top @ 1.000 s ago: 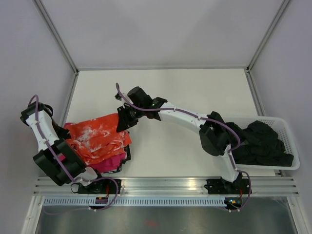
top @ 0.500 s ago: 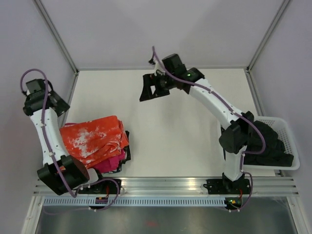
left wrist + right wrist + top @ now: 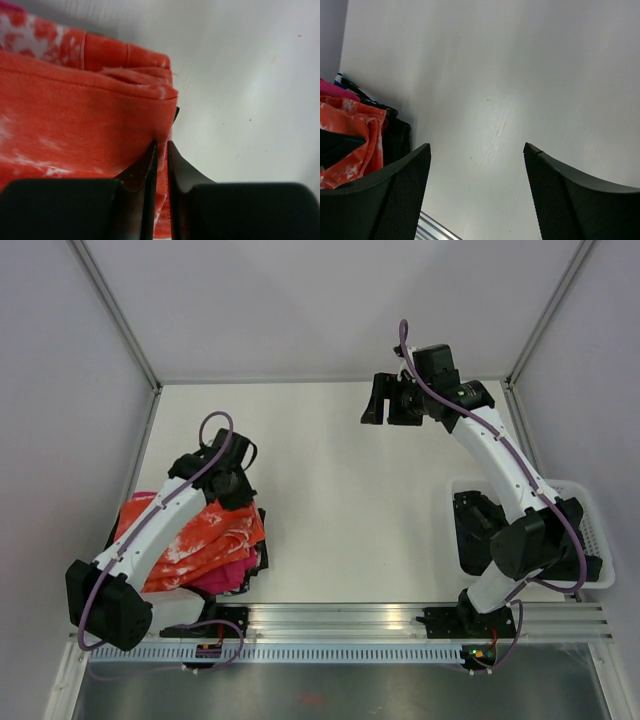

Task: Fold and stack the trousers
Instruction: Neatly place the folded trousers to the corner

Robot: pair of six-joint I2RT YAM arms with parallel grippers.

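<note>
The trousers (image 3: 220,530) are folded on a pink cloth (image 3: 215,580) by the table's (image 3: 340,520) near left corner. The left hand (image 3: 160,146) is pressed almost shut at their right edge; whether cloth is pinched cannot be told. If cloth is caught, the fold could be pulled open when the hand is lifted. The right hand (image 3: 476,147) is spread wide and empty. Compared with half a second ago, the left hand is now moved over the pile, and the right hand is moved further right.

Even, bright, diffuse light; shadows soft.
The left wrist view blurs the near black fingers (image 3: 142,190); faint sheen streaks the white tabletop (image 3: 510,120).
</note>
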